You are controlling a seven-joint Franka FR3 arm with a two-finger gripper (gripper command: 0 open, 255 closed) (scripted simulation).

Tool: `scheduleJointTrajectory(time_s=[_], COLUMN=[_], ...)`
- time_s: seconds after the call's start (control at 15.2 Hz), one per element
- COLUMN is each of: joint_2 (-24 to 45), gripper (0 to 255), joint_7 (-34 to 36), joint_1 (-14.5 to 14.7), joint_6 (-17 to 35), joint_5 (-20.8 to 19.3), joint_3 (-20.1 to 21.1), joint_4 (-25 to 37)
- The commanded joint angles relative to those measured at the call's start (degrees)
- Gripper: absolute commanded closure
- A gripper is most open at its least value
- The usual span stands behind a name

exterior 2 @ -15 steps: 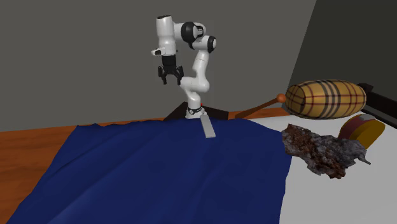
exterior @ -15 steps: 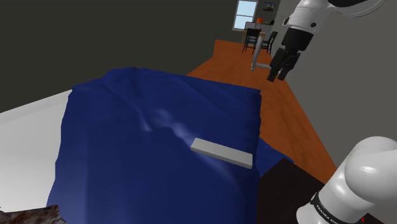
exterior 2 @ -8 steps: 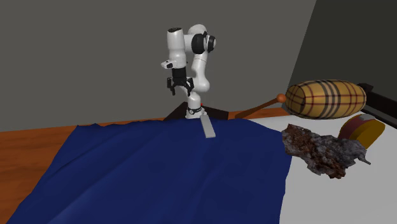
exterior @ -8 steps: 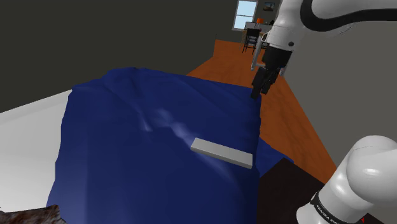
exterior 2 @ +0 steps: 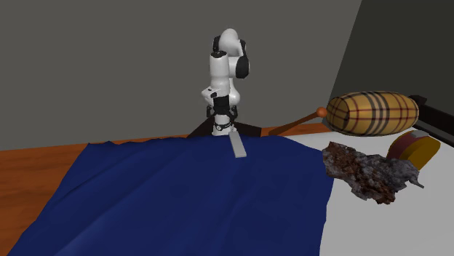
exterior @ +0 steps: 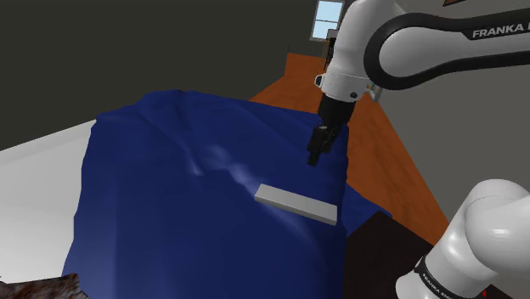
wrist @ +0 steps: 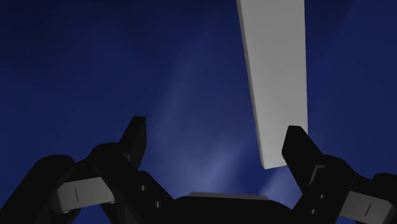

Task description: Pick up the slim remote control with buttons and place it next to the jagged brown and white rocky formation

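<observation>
On blue blanket, spread over a white bed: 1 slim remote, drawn as a plain light-grey slab, lying flat near the blanket edge closest to the stand.

End effector: released, 2 black fingers spread apart, hovering above the blanket just beside 1 end of the remote, grasping nothing.

Rocky formation: jagged, brown and white, on the bare white bed, well apart from the remote, toward the second exterior view's right.

Plaid bolster: 1, behind the formation.

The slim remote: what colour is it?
The slim flat remote is plain light grey, clearest in wrist view.
</observation>
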Motion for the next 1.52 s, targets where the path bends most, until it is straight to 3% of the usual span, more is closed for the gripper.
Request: scheduleJointTrajectory(time_s=[0.0, 0.4, 0.92, 1.45], joint_2=[1.87, 9.55, 12.48, 12.47], gripper=[0, 0, 0, 0], joint_7=[0.54, 2.92, 3.21, 3.21], joint_1=[1.06, 3.89, 3.86, 3.86], joint_6=[2.0, 9.18, 15.81, 15.8], joint_5=[0.44, 0.93, 1.05, 1.05], joint_3=[1.88, 8.08, 9.27, 9.27], joint_4=[-0.49, -1.24, -4.98, -4.98])
